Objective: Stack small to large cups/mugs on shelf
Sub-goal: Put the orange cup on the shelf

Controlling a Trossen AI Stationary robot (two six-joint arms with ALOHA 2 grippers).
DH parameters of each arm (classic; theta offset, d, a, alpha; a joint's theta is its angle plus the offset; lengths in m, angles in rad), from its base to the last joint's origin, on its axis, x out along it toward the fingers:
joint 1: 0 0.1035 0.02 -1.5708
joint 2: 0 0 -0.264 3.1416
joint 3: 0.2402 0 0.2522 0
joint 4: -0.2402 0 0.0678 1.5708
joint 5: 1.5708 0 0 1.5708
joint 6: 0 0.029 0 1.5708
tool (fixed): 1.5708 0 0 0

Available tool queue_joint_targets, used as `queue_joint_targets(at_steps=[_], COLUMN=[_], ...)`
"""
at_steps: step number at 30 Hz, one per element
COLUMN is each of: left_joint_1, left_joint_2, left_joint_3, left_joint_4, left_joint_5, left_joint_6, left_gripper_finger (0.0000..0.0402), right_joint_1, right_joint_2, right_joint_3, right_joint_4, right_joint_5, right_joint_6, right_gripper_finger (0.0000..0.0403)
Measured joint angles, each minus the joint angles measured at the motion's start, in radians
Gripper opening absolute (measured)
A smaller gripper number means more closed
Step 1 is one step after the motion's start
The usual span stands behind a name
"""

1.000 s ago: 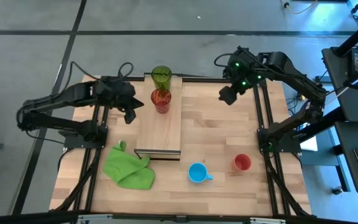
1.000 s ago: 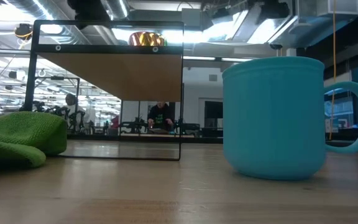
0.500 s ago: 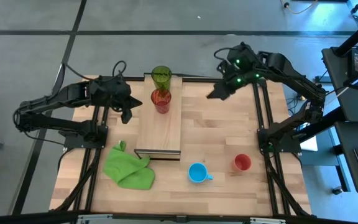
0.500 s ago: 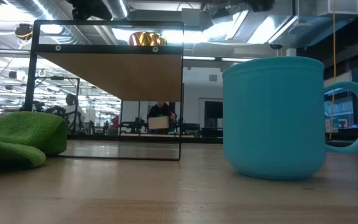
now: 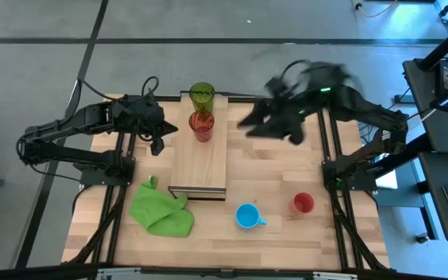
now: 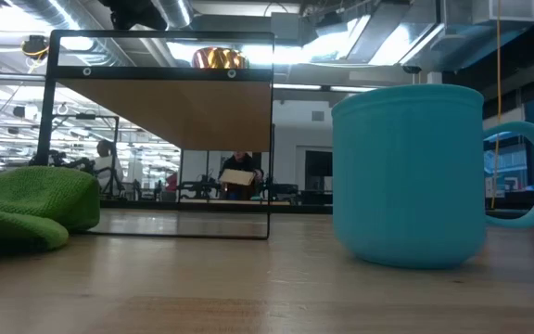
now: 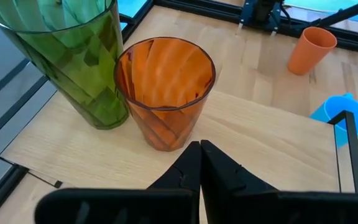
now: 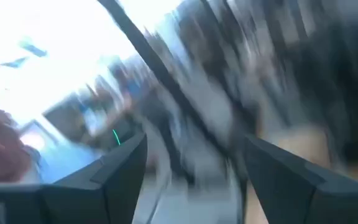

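Cups: two on shelf (image 5: 198,159), two on tabletop (image 5: 278,171).

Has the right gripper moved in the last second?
Yes. In the high view the right gripper has swung from the table's far right corner toward the shelf, now nearer the red-orange tumbler.

The green tumbler (image 5: 201,93) and red-orange tumbler (image 5: 201,124) crowd the shelf's (image 5: 198,167) far end; its near half lies bare.
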Motion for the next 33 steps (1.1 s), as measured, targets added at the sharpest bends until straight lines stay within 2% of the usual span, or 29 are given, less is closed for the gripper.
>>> queue_joint_targets(at_steps=[2,4,9,11,14,17,19,21,26,28,31,33], left_joint_1=[0.000,0.000,0.000,0.000,0.000,0.000,0.000,0.000,0.000,0.000,0.000,0.000], left_joint_2=[0.000,0.000,0.000,0.000,0.000,0.000,0.000,0.000,0.003,0.003,0.003,0.003], left_joint_3=[0.000,0.000,0.000,0.000,0.000,0.000,0.000,0.000,0.000,0.000,0.000,0.000], left_joint_4=[0.002,0.010,0.019,0.020,0.020,0.021,0.021,0.024,0.057,0.077,0.091,0.091], left_joint_5=[0.000,0.000,0.000,0.000,0.000,-0.001,-0.009,-0.021,-0.060,-0.060,-0.060,-0.060], left_joint_6=[0.000,0.001,0.000,0.000,-0.001,-0.002,-0.005,-0.006,-0.007,-0.007,-0.007,-0.007], left_gripper_finger=[0.0000,0.0000,0.0000,0.0000,0.0000,0.0000,0.0000,0.0000,0.0000,0.0000,0.0000,0.0000], right_joint_1=[0.022,0.029,0.015,0.024,0.061,0.094,0.109,0.119,0.145,0.154,0.170,0.178], right_joint_2=[-0.005,-0.012,-0.007,-0.006,-0.022,-0.039,-0.042,-0.069,-0.151,-0.178,-0.230,-0.258], right_joint_3=[0.021,0.049,0.145,0.188,0.273,0.386,0.454,0.449,0.346,0.280,0.176,0.108], right_joint_4=[0.193,0.249,-0.017,-0.088,-0.237,-0.566,-0.798,-0.945,-1.225,-1.219,-1.192,-1.236], right_joint_5=[0.064,0.121,0.136,0.199,0.371,0.660,0.827,0.907,0.923,0.908,0.828,0.798], right_joint_6=[-0.075,-0.149,-0.189,-0.243,-0.395,-0.478,-0.439,-0.351,-0.071,-0.004,0.052,0.115], right_gripper_finger=[0.0265,0.0265,0.0265,0.0265,0.0265,0.0264,0.0258,0.0240,0.0145,0.0097,0.0029,0.0009])
